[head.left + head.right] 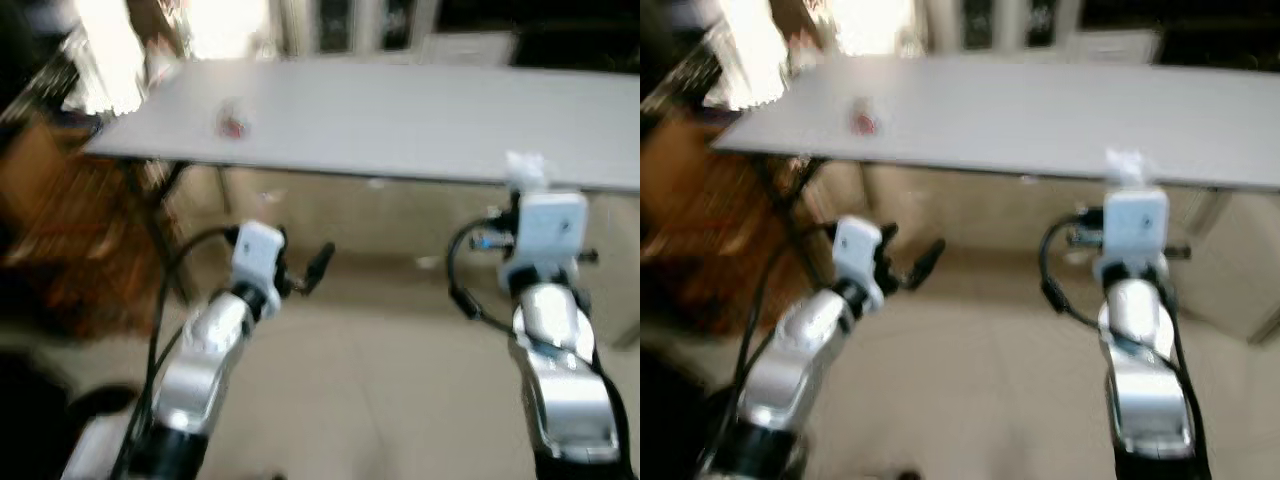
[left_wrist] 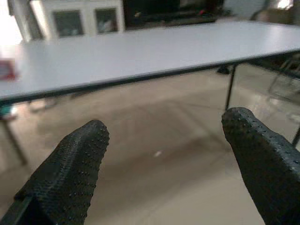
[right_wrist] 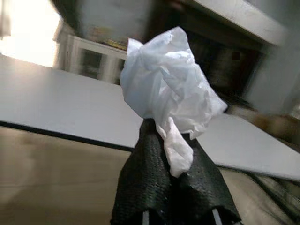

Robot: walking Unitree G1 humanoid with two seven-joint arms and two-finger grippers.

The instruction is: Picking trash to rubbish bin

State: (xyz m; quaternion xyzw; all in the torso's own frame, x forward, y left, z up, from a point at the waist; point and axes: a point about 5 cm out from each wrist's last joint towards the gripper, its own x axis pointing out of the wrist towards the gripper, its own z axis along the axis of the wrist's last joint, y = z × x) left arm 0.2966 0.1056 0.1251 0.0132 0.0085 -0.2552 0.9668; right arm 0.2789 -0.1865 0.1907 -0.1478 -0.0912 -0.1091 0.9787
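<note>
1. Step in hand: carrying. The right pincer [image 3: 176,187] is clamped on a crumpled white tissue [image 3: 166,96]. In the head views the wad [image 1: 524,168] sits atop the raised right arm, in front of the near edge of the table [image 1: 400,120], at about 2 o'clock in the frame.

2. The left pincer [image 2: 164,164] is spread wide and holds nothing. It is raised below the table edge, just left of centre in the head view [image 1: 300,270].

3. A small red scrap [image 1: 232,124] lies on the table toward its left end, at about 11 o'clock. It looks like more trash, well apart from both pincers; blur hides its shape.

4. Heading of the tissue: it is a lumpy wad with no clear front. Its long axis seems to run along the pincer's fingers, the bulk bulging past the tips and a thin tail trailing back between them.

5. Next move, as I judge it: a bin must be found, so the robot will probably have to turn or walk. The grip should stay firm, since the tissue is light and held by a narrow fold.

6. The empty left pincer could go for the red scrap.
</note>
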